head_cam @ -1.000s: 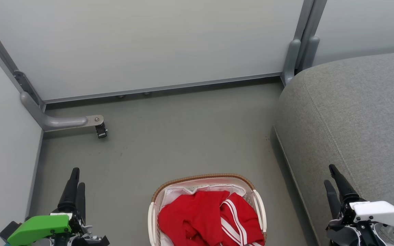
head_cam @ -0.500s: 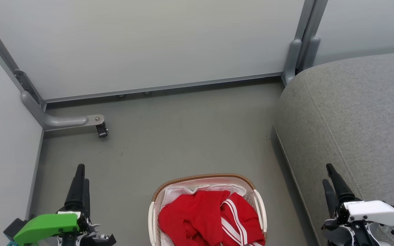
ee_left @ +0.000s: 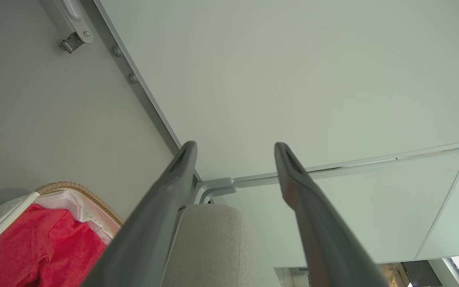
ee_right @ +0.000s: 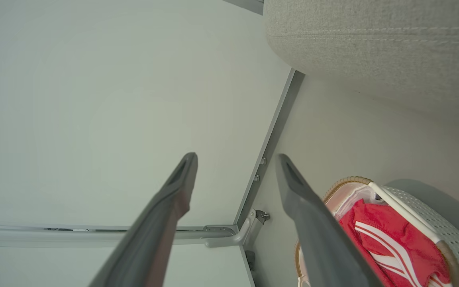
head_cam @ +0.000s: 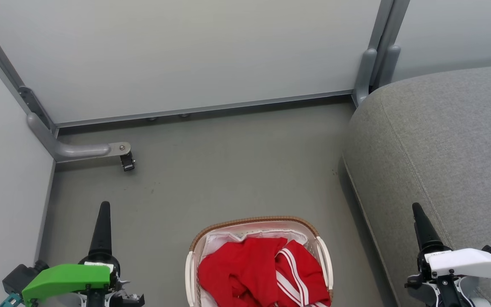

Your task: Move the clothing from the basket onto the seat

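The clothing [head_cam: 245, 268], red with white stripes, lies bunched in the basket [head_cam: 249, 221], a white perforated tub with a brown woven rim, at the bottom centre of the head view. The grey seat [head_cam: 441, 136] rises to its right. My left gripper [head_cam: 104, 207] hangs above the floor left of the basket, and my right gripper [head_cam: 416, 209] hovers over the seat's near edge. Both are open and empty. The left wrist view shows open fingers [ee_left: 173, 187] with the clothing [ee_left: 34, 247] at lower left. In the right wrist view the gripper [ee_right: 235, 159] is beside the basket [ee_right: 432, 223].
Pale partition walls close off the back and left. A grey metal foot with a small caster [head_cam: 122, 155] juts from the left wall. A grey post [head_cam: 365, 72] stands at the seat's far corner. Bare grey floor [head_cam: 228, 170] lies beyond the basket.
Both wrists have rolled, so each gripper's two fingers now line up as one in the head view. The left gripper has shifted slightly right. Basket and clothing have not moved.
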{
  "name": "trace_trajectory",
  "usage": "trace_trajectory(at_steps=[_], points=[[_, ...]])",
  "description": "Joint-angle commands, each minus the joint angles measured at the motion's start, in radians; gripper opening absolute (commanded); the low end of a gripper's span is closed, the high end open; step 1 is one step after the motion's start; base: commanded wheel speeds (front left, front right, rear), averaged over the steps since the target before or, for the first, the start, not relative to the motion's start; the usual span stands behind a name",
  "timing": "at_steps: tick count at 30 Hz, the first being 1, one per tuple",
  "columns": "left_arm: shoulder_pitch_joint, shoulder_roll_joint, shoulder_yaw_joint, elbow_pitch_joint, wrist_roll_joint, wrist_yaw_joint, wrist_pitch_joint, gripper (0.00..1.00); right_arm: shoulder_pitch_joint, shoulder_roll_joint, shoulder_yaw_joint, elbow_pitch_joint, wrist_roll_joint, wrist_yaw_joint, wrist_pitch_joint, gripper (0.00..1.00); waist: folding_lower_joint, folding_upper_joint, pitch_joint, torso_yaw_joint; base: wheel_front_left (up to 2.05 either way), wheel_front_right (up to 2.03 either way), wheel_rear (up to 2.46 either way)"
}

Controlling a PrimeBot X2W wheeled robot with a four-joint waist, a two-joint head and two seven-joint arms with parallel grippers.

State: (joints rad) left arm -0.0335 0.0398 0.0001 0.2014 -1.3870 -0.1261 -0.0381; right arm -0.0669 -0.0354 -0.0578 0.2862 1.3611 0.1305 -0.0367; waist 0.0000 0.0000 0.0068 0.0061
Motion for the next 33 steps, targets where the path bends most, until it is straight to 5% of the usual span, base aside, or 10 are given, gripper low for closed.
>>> trace_trajectory(at_steps=[1, 33], points=[[-0.008, 0.007, 0.000, -0.021, 0.056, -0.003, -0.010, 1.00, -0.012, -0.008, -0.007, -0.010, -0.044, 0.000, -0.012, 1.00, 0.0000, 0.0000, 0.000, 0.000, 0.00, 0.00, 0.00], [0.019, 0.010, -0.063, -0.054, 0.703, 0.071, -0.108, 1.00, 0.000, -0.012, 0.034, -0.091, -0.734, 0.000, -0.109, 1.00, 0.0000, 0.0000, 0.008, 0.008, 0.00, 0.00, 0.00]])
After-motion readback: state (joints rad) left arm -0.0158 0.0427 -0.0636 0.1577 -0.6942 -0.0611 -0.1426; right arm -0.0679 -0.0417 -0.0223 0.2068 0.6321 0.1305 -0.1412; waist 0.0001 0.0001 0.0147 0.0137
